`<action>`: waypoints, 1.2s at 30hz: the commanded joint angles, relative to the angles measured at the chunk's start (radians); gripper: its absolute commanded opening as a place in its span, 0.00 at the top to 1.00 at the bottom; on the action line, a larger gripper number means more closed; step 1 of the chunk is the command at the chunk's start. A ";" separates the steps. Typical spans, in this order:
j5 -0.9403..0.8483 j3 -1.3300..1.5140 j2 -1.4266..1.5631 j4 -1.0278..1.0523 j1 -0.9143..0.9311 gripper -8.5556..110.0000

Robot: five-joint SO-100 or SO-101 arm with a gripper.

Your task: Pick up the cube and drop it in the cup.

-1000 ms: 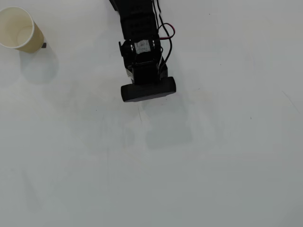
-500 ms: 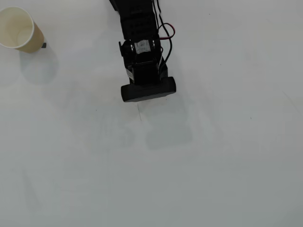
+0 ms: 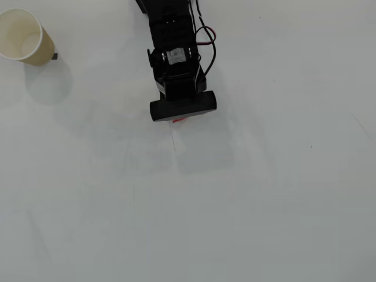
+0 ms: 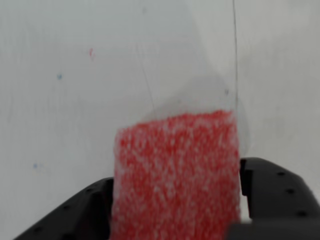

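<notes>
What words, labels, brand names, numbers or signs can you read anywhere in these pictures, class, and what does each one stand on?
No text can be read.
White label on top of the arm, overhead view: some marks, too small and blurred to read.
Cup: plain, no print showing.
Cube, between the gripper fingers: only speckles.
Table: only faint lines and small specks.
</notes>
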 commanded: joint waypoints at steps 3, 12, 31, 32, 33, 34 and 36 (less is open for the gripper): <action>0.012 -0.020 0.072 -0.032 0.017 0.76; 0.012 0.017 0.118 -0.040 0.012 0.76; 0.012 0.015 0.149 -0.072 0.054 0.88; 0.012 0.015 0.155 -0.072 0.063 0.88; 0.012 0.015 0.161 -0.072 0.072 0.88; 0.012 0.014 0.166 -0.072 0.081 0.88; 0.012 0.008 0.176 -0.071 0.104 0.88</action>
